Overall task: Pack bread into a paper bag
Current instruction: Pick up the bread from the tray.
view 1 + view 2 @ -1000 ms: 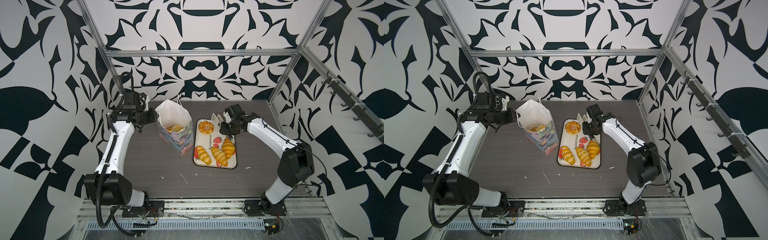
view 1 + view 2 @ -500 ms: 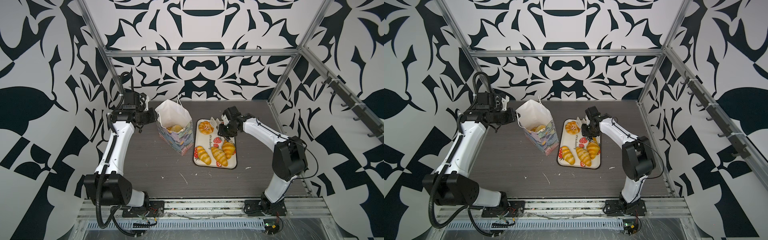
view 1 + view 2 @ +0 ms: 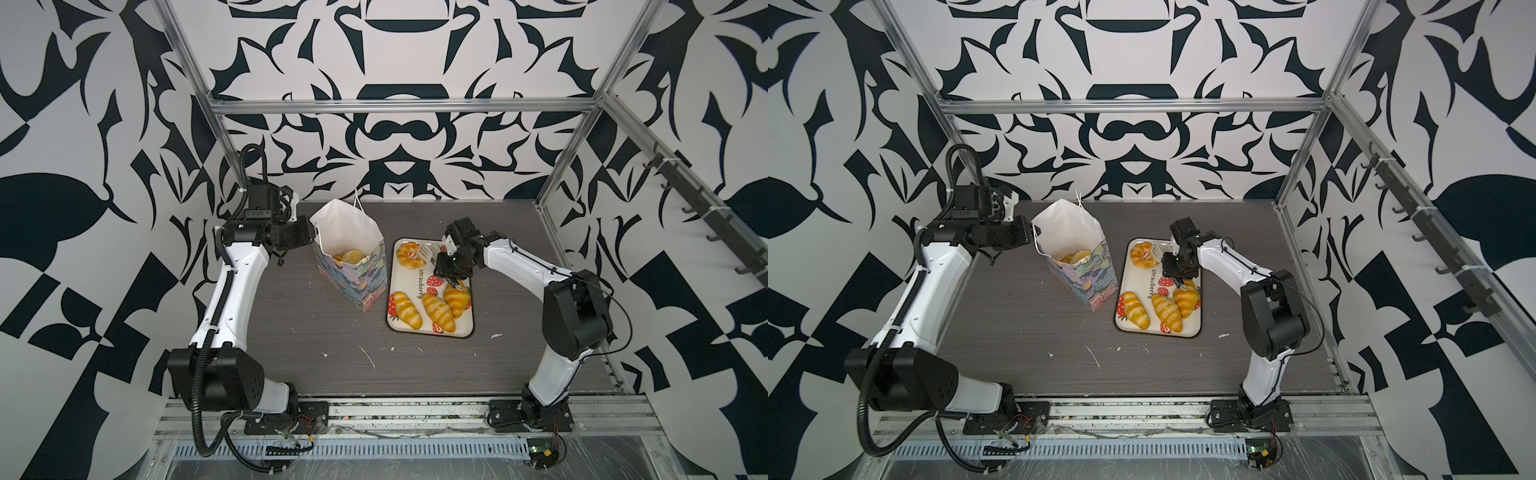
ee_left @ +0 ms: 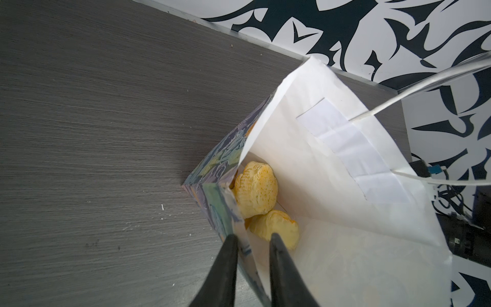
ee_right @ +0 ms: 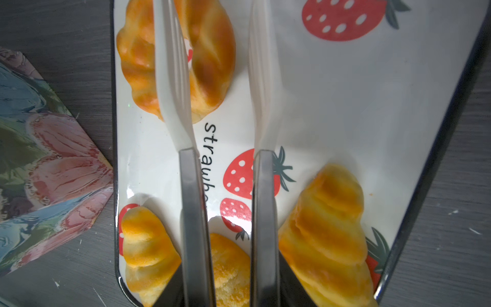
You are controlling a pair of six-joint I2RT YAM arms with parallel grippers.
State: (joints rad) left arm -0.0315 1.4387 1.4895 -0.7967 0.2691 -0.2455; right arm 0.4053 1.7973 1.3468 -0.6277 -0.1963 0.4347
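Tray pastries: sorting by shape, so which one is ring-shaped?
The ring bun, alone at the tray's far end, has a centre hole; the three croissants at the near end are ridged and solid.

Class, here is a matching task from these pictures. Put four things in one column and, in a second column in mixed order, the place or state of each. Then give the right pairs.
Things:
1. paper bag
2. ring-shaped bun
3. left gripper
4. right gripper

Places or states:
A. slightly open at the bag's edge
B. open above the tray, a pair of tongs between its fingers
C. standing open on the table with pastries inside
D. lying on the tray at its far end

Pairs: 1-C, 2-D, 3-A, 4-B
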